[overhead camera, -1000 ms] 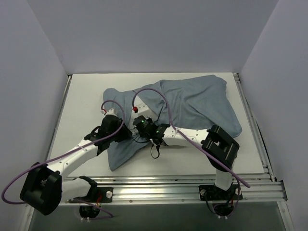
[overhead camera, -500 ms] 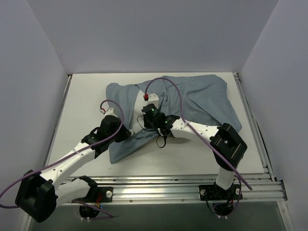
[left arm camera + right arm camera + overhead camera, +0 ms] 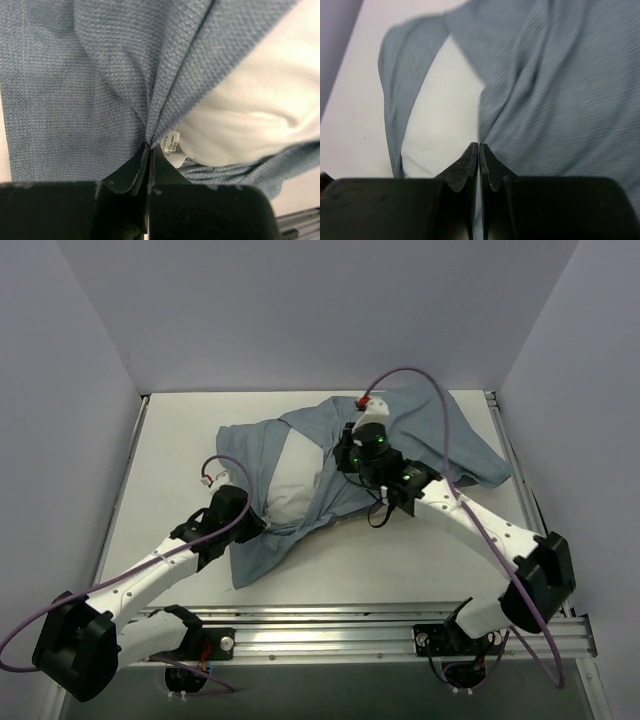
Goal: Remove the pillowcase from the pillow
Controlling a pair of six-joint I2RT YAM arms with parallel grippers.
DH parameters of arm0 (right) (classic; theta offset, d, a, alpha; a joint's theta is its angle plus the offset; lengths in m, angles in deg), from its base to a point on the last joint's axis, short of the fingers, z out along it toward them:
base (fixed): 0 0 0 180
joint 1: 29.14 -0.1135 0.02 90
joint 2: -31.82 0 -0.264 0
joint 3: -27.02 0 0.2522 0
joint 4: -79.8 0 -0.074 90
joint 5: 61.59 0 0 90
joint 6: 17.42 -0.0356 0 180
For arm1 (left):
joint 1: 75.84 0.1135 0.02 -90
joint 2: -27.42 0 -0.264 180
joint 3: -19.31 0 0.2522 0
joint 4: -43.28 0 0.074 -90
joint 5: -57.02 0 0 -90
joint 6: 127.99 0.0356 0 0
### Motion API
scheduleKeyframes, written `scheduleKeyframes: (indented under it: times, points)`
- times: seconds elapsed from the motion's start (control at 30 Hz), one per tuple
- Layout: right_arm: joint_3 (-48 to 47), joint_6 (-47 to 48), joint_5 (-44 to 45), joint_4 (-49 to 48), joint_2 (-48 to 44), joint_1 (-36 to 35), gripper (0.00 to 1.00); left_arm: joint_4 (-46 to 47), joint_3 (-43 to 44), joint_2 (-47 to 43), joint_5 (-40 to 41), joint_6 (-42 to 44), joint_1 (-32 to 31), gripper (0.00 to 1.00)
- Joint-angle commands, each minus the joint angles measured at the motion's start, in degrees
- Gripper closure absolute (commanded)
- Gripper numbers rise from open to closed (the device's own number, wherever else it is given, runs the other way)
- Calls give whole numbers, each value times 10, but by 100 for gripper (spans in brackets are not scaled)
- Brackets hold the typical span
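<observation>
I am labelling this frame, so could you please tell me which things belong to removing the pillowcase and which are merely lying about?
Part of the job:
pillowcase
pillow
left tool and right tool, both shut on the pillowcase

Just there:
table
purple cables
metal rail

overhead cam; wrist cams close on pillowcase (image 3: pixel 250 450)

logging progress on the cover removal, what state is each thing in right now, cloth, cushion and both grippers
pillowcase: partly pulled off, rumpled, its opening spread wide
pillow: lying on the table, one end bare in the opening, the rest covered
left gripper: shut on a gathered fold of the pillowcase beside the pillow
right gripper: shut on the pillowcase edge
</observation>
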Motion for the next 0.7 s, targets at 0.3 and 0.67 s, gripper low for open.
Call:
scheduleKeyframes:
  times: [0.3, 0.67]
  points:
    - [8, 63, -54, 21, -96, 31, 100, -29, -19, 48, -1, -7, 8, 98]
    - [-27, 97, 52, 20, 30, -186, 37, -10, -39, 26, -12, -5, 5, 98]
